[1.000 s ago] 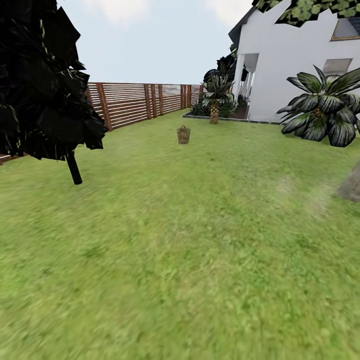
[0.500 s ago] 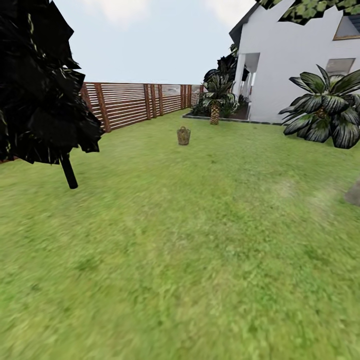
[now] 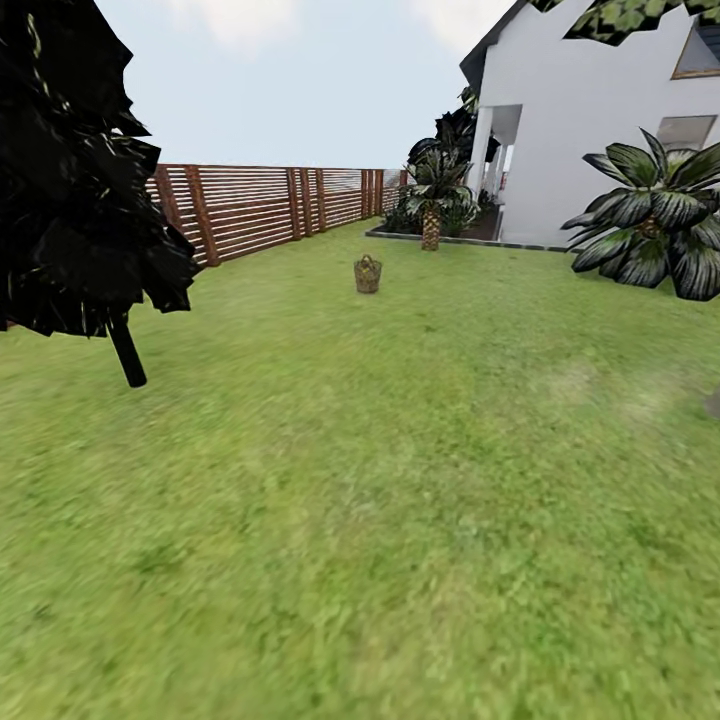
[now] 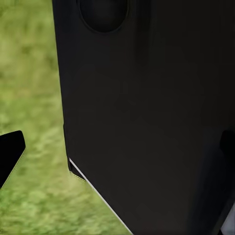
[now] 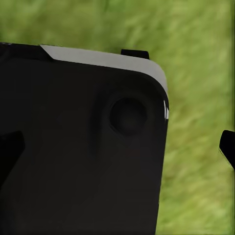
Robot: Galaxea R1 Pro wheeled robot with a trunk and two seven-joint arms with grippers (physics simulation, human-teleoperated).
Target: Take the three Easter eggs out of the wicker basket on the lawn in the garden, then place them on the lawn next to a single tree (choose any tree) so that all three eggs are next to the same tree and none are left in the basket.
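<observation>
Wicker basket [image 3: 367, 274] stands far ahead of me on the lawn [image 3: 400, 500], near the fence [image 3: 260, 205]; I cannot tell either gripper's jaws' state.

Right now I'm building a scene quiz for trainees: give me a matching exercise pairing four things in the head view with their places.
Things:
1. wicker basket
2. dark-leaved tree
3. wooden fence
4. white house

Places:
A. upper right
B. left edge, on a thin trunk
C. far on the lawn, near centre
D. along the lawn's far left side

Pairs: 1-C, 2-B, 3-D, 4-A
</observation>
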